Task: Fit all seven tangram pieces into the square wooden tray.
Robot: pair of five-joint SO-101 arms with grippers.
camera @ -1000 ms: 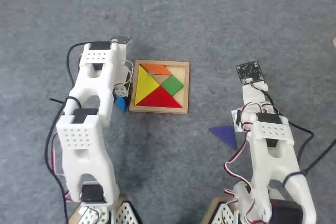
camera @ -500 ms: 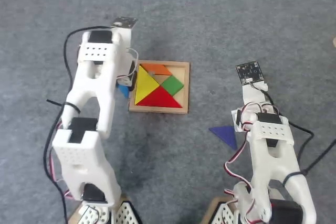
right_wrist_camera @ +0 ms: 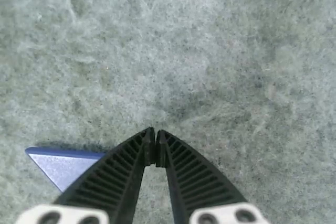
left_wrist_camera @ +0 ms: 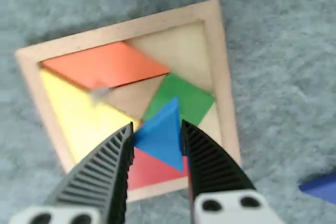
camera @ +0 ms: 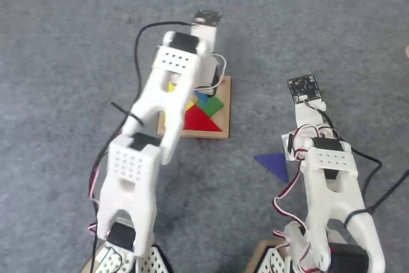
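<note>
High view: left arm (camera: 169, 91) covers left part of square wooden tray (camera: 225, 103), centre frame; yellow triangle (left_wrist_camera: 73, 114) mostly hidden there. Left wrist view reveals tray contents: orange parallelogram (left_wrist_camera: 107, 64), yellow triangle, green square (left_wrist_camera: 181, 100), red triangle (left_wrist_camera: 149, 169), bare wood between. Left gripper (left_wrist_camera: 156, 129) grasping light blue triangle (left_wrist_camera: 160, 137) over tray. Right gripper (right_wrist_camera: 156, 132) clenched, empty, beside dark blue triangle (camera: 273, 164) on carpet (camera: 64, 62), right of centre.

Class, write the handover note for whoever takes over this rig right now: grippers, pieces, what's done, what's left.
Left gripper: shut on the light blue triangle, over the tray.
Right gripper: shut, empty, low over the carpet beside the dark blue triangle.
Done: orange parallelogram, yellow triangle, green square and red triangle are in the tray.
Left: seat the held triangle, fetch the dark blue one, then complete the seven.
</note>
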